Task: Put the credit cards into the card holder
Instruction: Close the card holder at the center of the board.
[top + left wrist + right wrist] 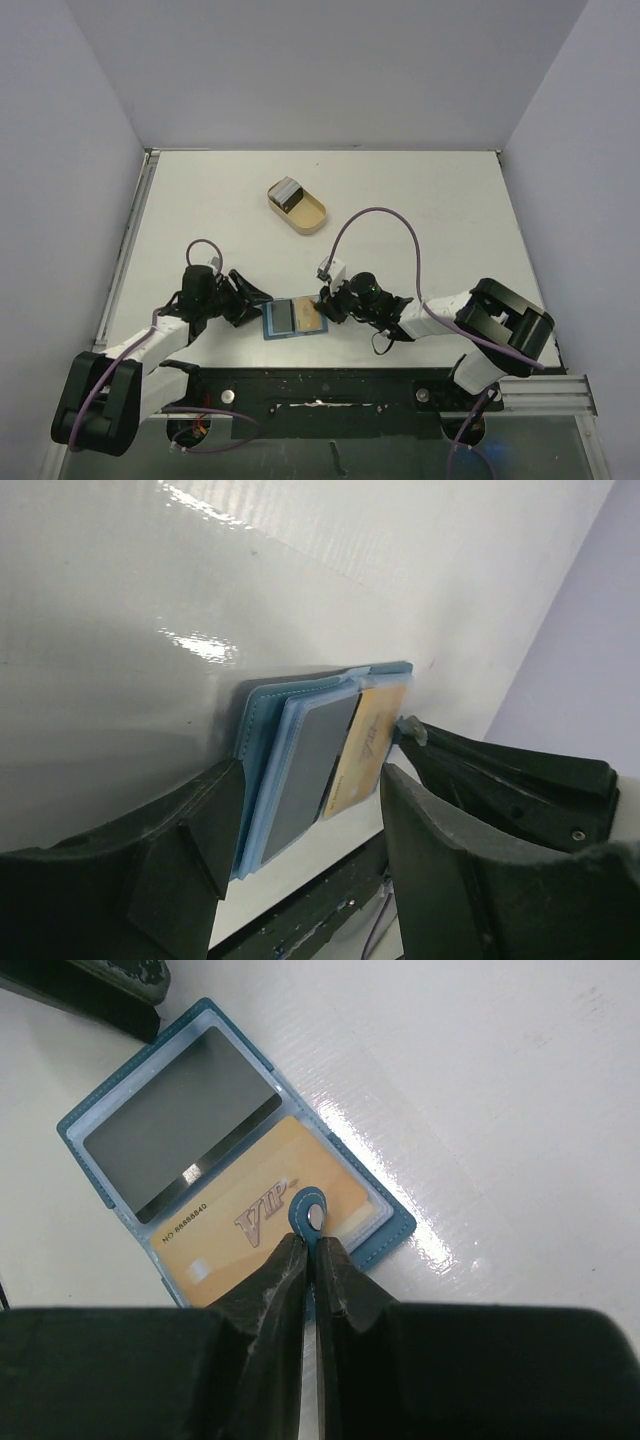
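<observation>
Right gripper (310, 1245) is pinching the snap tab (312, 1212), so lift it gently. Left gripper (310, 790) sits spread; brace the card holder (398, 1228).

A white table (440, 200) fills the view, closed in by pale grey-lavender walls (320, 70) at 9, 12 and 3 o'clock. A tan oblong tray (312, 216) lies on it at about 11 o'clock from the table's middle, its long side running from 10 to 4 o'clock. A metal rail (128, 240) edges the table at 9 o'clock, and a black strip (300, 385) runs along the edge at 6 o'clock.
</observation>
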Motion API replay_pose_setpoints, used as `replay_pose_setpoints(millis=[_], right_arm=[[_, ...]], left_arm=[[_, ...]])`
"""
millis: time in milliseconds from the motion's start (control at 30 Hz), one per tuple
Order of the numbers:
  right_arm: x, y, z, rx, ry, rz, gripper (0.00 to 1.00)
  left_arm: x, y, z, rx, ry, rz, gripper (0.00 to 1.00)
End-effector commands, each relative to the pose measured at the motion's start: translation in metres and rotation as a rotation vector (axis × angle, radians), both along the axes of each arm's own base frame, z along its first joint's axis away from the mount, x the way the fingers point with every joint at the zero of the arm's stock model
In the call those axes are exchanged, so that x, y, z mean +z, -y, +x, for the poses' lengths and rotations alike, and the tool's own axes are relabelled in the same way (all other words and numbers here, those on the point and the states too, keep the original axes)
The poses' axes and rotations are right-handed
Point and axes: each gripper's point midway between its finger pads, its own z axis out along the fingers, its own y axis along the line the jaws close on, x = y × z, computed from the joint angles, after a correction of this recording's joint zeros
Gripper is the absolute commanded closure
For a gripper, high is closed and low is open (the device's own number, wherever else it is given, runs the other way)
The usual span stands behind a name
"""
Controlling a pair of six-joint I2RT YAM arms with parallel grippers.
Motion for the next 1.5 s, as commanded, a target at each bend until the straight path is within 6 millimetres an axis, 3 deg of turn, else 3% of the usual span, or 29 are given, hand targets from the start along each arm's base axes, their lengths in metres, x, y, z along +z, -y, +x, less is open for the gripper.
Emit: replay_pose_setpoints(millis=[0,600,900,1300,1467], right_arm=[[0.02,-0.015,0.005,-0.015,0.044,0.107,1.0],[0.024,-0.021,0.009,-0.022,0.052,0.141,1.0],[0.032,-0.033,0.009,0.0,0.049,0.18,1.0],[0.034,-0.019,0.006,-0.034,0.08,0.215,1.0],[0.029,-0.01,0.002,-0.05,0.08,0.214,1.0]], left_arm=[[0.043,0.021,0.011,-0.02,0.104,-0.16,0.46],[0.094,0.08,0.005,-0.111,0.203,-0.371,0.47],[0.073,0.088,0.008,-0.168,0.193,-0.286,0.52],[0.034,0.086,0.016,-0.204,0.159,-0.077,0.7],[0.013,0.08,0.019,-0.221,0.133,0.063,0.72]])
